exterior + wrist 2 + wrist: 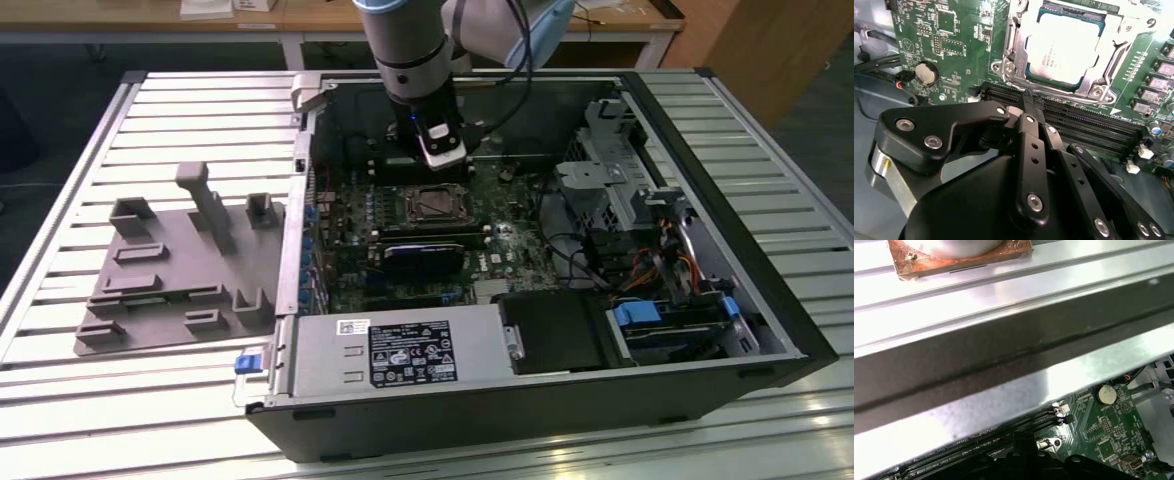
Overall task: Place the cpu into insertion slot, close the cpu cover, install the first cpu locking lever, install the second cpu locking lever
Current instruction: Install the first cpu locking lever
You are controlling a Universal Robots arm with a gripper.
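Hand (1029, 107) has its fingers pressed together, tips pinching nothing, poised just short of the near edge of the insertion slot (1066, 47) in the second wrist view.

The cpu (1061, 50) sits flat inside that slot, silver top up. The cpu cover (1104, 60) frames it, and its near rim lies directly ahead of the fingertips (1026, 102). Cover looks down over the chip (whether fully seated I cannot tell). I cannot make out the locking levers with confidence.

Judgement: the step in hand is pressing the cover or working a lever at the slot's near side. To do it well, keep the closed tips on the metal frame or lever, not on the chip's top, and push straight so the tips do not slide onto the memory slots (1089, 125) lying between hand and socket.

Beyond the hand: green motherboard (954, 45), coin battery (925, 72), then the open computer case (747, 260) on the slatted tabletop (174, 110).
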